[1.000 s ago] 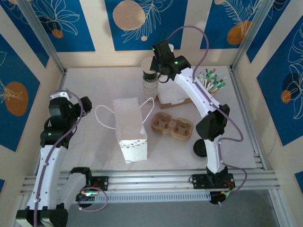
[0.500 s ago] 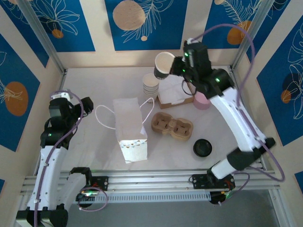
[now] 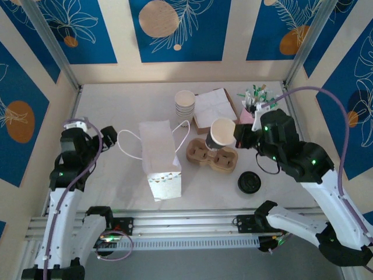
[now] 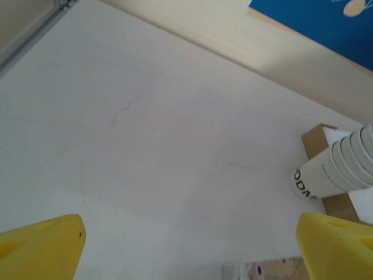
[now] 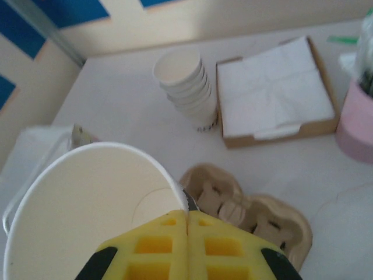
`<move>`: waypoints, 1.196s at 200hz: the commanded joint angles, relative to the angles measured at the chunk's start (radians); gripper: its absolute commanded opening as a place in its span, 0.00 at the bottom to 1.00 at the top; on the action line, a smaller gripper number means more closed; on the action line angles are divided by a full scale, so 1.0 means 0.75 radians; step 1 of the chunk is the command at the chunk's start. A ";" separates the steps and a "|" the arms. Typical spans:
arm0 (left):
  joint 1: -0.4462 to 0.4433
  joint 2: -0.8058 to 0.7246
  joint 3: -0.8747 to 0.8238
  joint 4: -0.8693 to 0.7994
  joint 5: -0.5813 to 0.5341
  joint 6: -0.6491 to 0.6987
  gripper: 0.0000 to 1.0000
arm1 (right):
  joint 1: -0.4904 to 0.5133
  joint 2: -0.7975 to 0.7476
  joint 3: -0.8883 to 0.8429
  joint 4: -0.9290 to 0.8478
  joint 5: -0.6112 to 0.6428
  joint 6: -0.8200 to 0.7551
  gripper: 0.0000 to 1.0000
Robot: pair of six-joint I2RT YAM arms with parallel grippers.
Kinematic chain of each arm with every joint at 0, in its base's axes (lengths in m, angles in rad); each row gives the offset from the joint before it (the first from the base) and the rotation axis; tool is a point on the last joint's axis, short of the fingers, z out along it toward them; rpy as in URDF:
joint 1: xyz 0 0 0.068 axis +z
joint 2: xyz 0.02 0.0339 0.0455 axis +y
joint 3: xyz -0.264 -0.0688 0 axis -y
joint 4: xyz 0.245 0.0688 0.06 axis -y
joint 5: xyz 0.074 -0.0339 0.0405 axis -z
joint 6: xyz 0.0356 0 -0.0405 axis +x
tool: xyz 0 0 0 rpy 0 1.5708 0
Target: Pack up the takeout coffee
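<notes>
Paper cup (image 3: 222,132) is pinched at its rim wall by the right end effector (image 3: 234,136); in the right wrist view both yellow fingers (image 5: 157,245) are pressed together on the rim, with the cup's (image 5: 87,216) open mouth facing the camera and nothing inside; from the top the cup sits over the brown pulp carrier (image 3: 213,157), tilted; can't tell if its base touches the carrier or hangs clear; both carrier (image 5: 262,219) sockets look unfilled.

Left end effector (image 3: 108,134) is open, fingers spread wide at the bottom corners of the left wrist view (image 4: 189,248), nothing between them, just bare bench (image 4: 145,146); it is near the bench's left edge, close to the white bag's handle loop and well apart from the carrier.

White paper bag (image 3: 161,156) stands upright on the bench just left of the carrier; stack of spare cups (image 3: 185,104) stands behind the bag, beside the napkin box (image 3: 214,108); same stack (image 5: 185,87) and box (image 5: 274,96) show in the right wrist view; pink stirrer holder (image 3: 246,116) is right of the box, partly behind the right arm; black lid (image 3: 250,182) lies on the bench near the carrier's front right.
</notes>
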 commanded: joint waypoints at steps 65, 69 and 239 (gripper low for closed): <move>0.014 -0.106 -0.162 -0.148 0.200 -0.153 0.92 | 0.314 -0.021 -0.504 0.151 -0.068 0.151 0.00; 0.014 -0.105 -0.172 -0.146 0.214 -0.167 0.92 | 0.320 -0.021 -0.528 0.167 -0.054 0.161 0.00; 0.014 -0.096 -0.386 0.023 0.404 -0.301 0.92 | 0.292 0.066 -0.725 0.222 0.466 0.249 0.00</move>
